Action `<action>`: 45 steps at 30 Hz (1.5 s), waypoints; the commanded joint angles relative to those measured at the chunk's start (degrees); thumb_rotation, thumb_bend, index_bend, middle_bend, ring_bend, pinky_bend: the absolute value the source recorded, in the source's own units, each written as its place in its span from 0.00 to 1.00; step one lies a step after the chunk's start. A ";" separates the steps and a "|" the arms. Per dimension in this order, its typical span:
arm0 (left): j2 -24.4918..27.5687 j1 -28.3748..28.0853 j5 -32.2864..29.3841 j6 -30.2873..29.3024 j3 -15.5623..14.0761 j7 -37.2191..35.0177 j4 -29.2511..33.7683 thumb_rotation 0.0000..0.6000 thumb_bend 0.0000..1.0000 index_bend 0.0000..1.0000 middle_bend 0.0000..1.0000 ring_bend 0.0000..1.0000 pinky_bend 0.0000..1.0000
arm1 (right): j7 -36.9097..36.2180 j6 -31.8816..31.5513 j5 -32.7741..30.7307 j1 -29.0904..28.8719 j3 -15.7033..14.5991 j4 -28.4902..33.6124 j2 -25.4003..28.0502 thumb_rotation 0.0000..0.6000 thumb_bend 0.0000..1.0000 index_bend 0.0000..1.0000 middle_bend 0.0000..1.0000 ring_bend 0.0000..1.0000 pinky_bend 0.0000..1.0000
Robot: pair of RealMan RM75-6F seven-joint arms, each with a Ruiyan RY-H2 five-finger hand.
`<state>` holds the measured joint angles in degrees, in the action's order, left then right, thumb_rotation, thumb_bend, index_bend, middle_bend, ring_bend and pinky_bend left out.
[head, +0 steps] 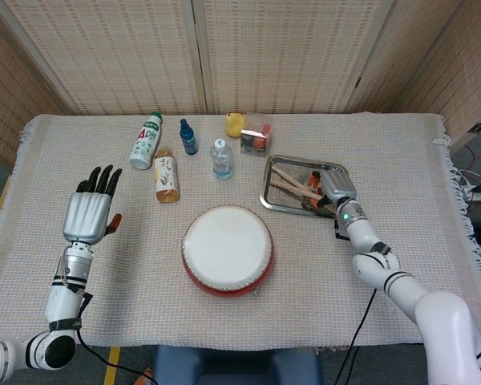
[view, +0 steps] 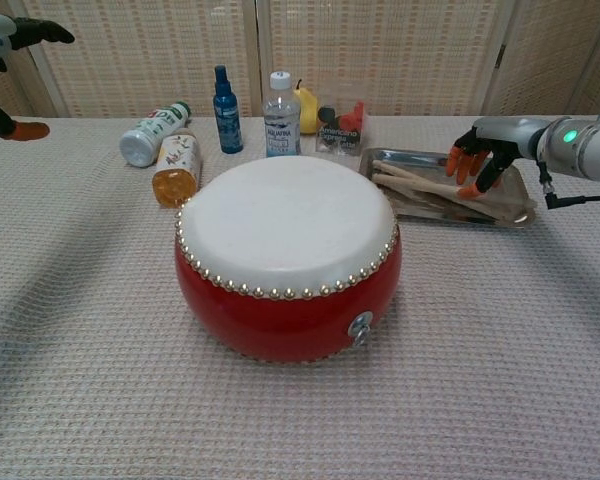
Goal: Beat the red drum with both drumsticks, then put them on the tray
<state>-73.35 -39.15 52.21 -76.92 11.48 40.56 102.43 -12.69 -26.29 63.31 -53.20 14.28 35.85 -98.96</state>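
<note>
The red drum [head: 227, 250] with its white skin stands at the table's middle [view: 288, 255]. Both wooden drumsticks [head: 289, 182] lie crossed in the metal tray [head: 303, 159] to the drum's right. In the chest view the drumsticks [view: 420, 183] rest in the tray [view: 410, 157] with my right hand's fingers close over them. My right hand [head: 329, 189] hovers over the tray's right half, and the chest view shows this right hand [view: 480, 160] with fingers spread above the sticks, holding nothing. My left hand [head: 88, 214] is raised at the far left, flat and open, and only partly visible as the left hand [view: 10, 35] in the chest view.
Behind the drum stand a blue bottle [head: 188, 136] and a water bottle [head: 220, 157]. A white bottle [head: 146, 139] and an orange juice bottle [head: 166, 174] lie on their sides. A yellow fruit [head: 236, 123] and a snack box [head: 256, 133] sit at the back.
</note>
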 commanded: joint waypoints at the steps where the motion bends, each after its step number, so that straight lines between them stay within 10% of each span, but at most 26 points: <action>1: -0.04 0.02 0.18 0.04 0.11 0.04 0.13 1.00 0.31 0.00 0.00 0.00 0.22 | 0.42 -0.31 0.18 0.23 0.08 0.36 0.38 1.00 0.17 0.33 0.33 0.23 0.41; 11: 0.79 0.30 0.81 0.21 0.77 -0.32 1.04 1.00 0.31 0.00 0.00 0.00 0.22 | 2.58 -4.75 0.59 2.18 1.10 8.44 6.05 1.00 0.15 0.29 0.31 0.19 0.37; 23: 4.52 4.65 4.02 1.50 0.56 -11.99 -0.11 1.00 0.31 0.00 0.04 0.01 0.22 | 8.62 -23.43 6.36 14.77 -1.30 42.32 29.85 1.00 0.23 0.35 0.30 0.20 0.35; 27: 5.06 7.80 5.75 0.06 -0.96 -15.84 -1.82 1.00 0.31 0.00 0.05 0.01 0.22 | 7.46 -29.50 11.27 20.85 -4.68 51.20 37.71 1.00 0.23 0.25 0.23 0.09 0.18; 45: 4.14 24.40 19.95 -13.93 -10.96 -23.80 -3.23 1.00 0.31 0.02 0.06 0.01 0.21 | 5.45 -59.89 25.23 43.12 -14.78 51.52 37.12 1.00 0.23 0.00 0.05 0.00 0.00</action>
<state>-68.65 -15.78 70.99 -89.74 1.41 16.80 99.09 -7.48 -84.71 87.54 -11.58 0.52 87.79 -61.02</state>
